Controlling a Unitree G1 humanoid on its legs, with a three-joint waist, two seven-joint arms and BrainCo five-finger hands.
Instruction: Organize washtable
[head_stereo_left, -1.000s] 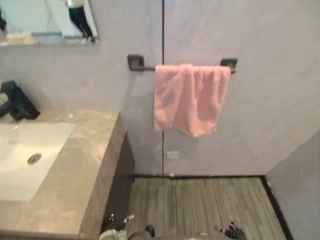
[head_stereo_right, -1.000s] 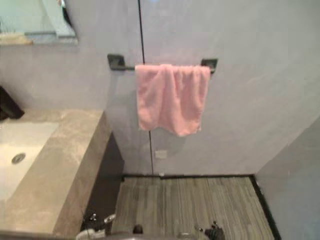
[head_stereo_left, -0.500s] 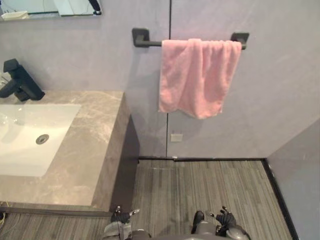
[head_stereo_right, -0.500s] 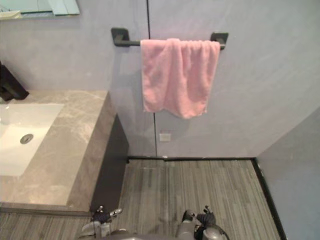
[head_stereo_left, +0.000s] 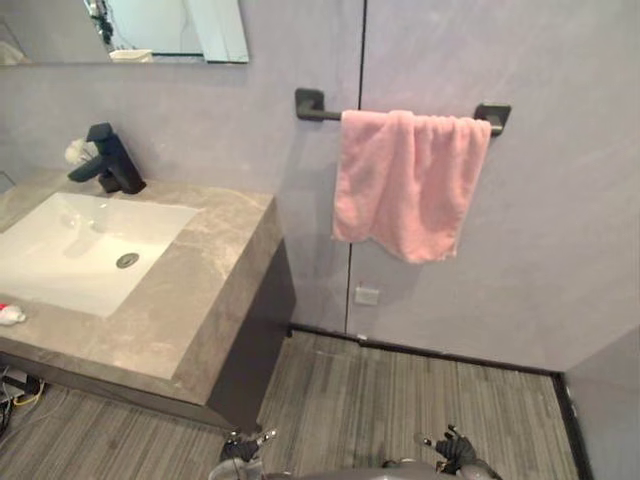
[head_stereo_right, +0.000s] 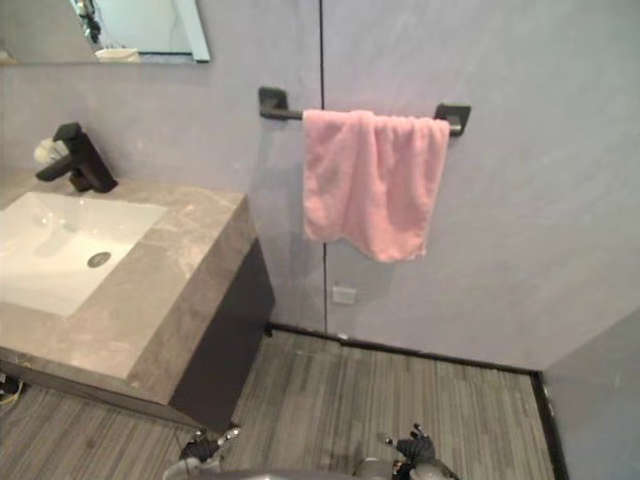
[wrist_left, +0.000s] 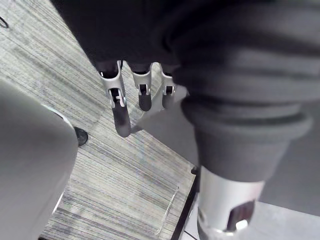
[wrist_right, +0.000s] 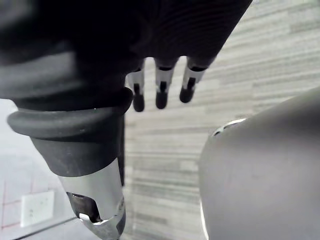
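Sitting sunk in the washtable (head_stereo_left: 205, 290), a white rectangular sink basin (head_stereo_left: 60, 270) is taking up most of the grey marbled top, and a round metal drain (head_stereo_left: 127, 260) is lying in its floor. A black faucet (head_stereo_left: 110, 162) is standing at the basin's back rim with its spout leaning over the bowl. Something whitish and crumpled (head_stereo_left: 76, 151) is resting just behind it against the wall; what it is I cannot tell. On the front strip of the top, beside the basin, a small white and red object (head_stereo_left: 8, 315) is lying on its side, cut by the view's edge.

A mirror (head_stereo_left: 170, 28) is hanging above the faucet. The top's right end is dropping square into a dark cabinet side (head_stereo_left: 255, 340). Beyond it, a grey striped floor (head_stereo_left: 400, 400) is running to the back wall and to a side wall at the right. A pink towel (head_stereo_left: 410, 180) is hanging bunched over a black towel bar (head_stereo_left: 318, 108), well apart from the washtable, with a small white wall plate (head_stereo_left: 366, 296) below it.

The left hand (wrist_left: 142, 95) is hanging low over the floor near the cabinet's corner, its fingers straight and loose, holding nothing. The right hand (wrist_right: 161, 92) is hanging likewise over the floor, with relaxed fingers and nothing in its grasp.
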